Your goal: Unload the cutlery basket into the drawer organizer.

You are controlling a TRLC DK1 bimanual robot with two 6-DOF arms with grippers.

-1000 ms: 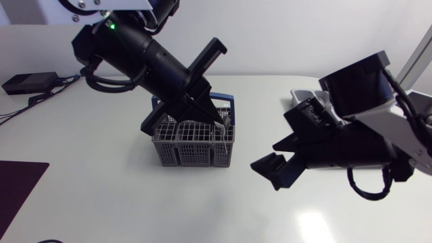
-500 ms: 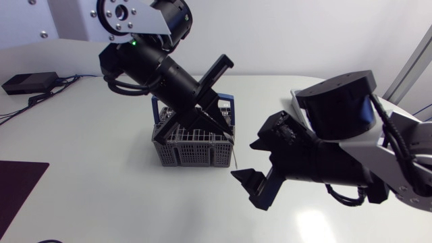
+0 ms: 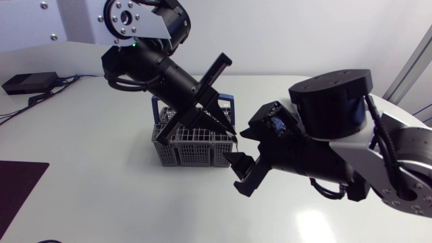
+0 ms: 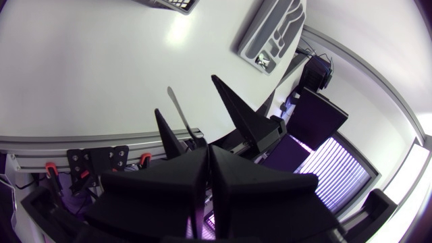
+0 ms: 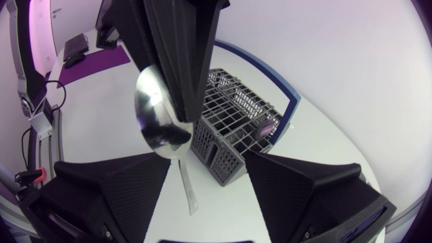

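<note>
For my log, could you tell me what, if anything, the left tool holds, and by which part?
The left tool holds a spoon by its bowl end, the handle hanging free. The right tool is open, holding nothing.

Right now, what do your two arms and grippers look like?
Both arms: black cylindrical joints, silver-grey links. Left arm has a lit green light and a looping black cable; right arm carries a black cable too. Left gripper and right gripper: matte black, two broad wedge-shaped fingers.
</note>
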